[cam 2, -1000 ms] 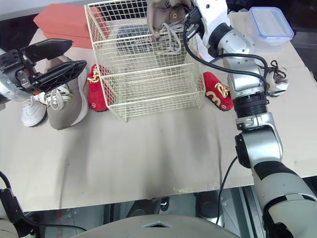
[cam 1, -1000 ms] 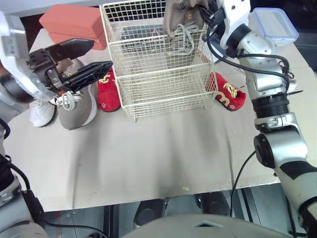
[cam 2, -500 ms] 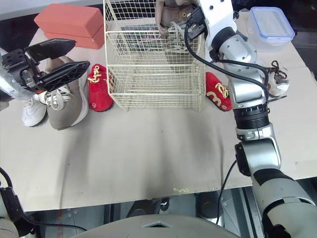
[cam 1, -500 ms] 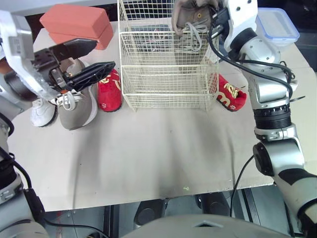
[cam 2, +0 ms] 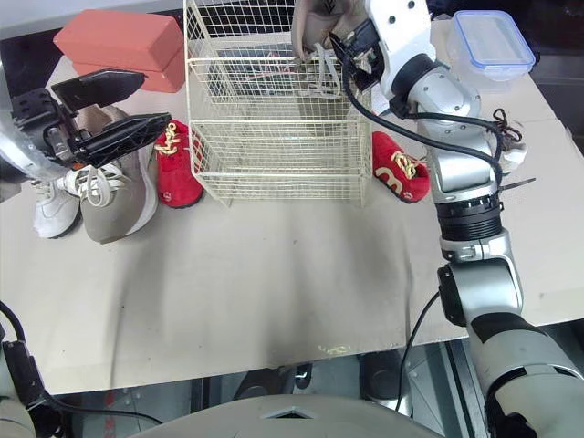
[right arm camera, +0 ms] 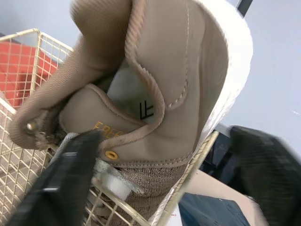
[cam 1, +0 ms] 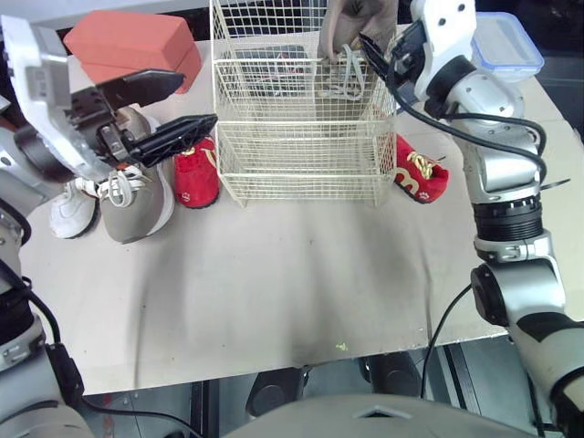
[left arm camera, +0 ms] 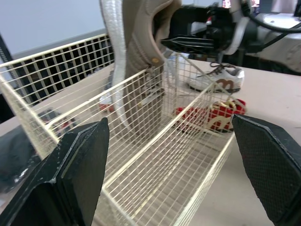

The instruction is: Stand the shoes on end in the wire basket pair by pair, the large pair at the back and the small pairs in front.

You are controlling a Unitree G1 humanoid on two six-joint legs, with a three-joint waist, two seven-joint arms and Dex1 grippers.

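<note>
Early stage: releases tan shoe (cam 1: 351, 23) on end at back of basket (cam 1: 301, 155) from right gripper (cam 1: 370, 50); hovers left gripper (cam 1: 196, 100), wide open, over mate (cam 1: 137, 196); leaves red shoes (cam 1: 194, 169) and white shoes (cam 1: 68, 205) on table (cam 1: 274, 274)

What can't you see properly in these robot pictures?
Tan shoe: top cut off by the head views' upper edge.
White shoe: partly hidden behind the grey shoe, head views.
Dark thing seen through the wire basket: mesh covers it, head views; cannot tell what it is.

cream wire basket (cam 1: 301, 137), tan cloth shoe (right arm camera: 155, 117)
</note>
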